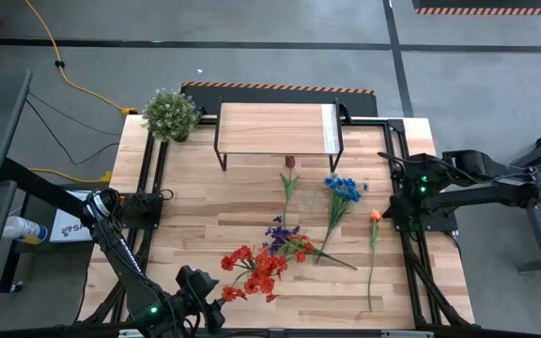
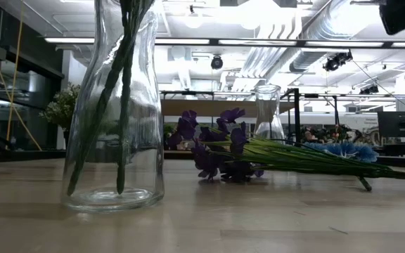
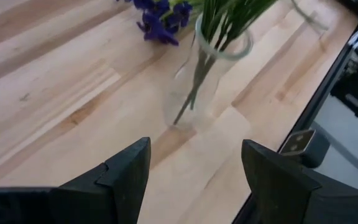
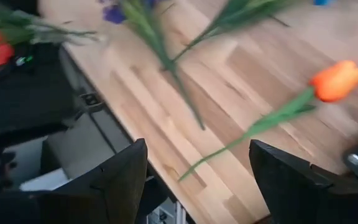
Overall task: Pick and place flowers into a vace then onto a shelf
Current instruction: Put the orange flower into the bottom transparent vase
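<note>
At lower centre of the high view, red flowers [image 1: 256, 270] stand in a glass vase; the shelf [image 1: 275, 128] sits upper centre. Left gripper [image 3: 194, 168] is spread wide before the vase [image 3: 197, 81]. Right gripper [image 4: 197, 171] gapes above the orange tulip [image 4: 335, 81].

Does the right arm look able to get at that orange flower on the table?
Probably yes. The orange flower lies alone on the bare wood just beside the right gripper, whose fingers are open, with nothing between them.
</note>
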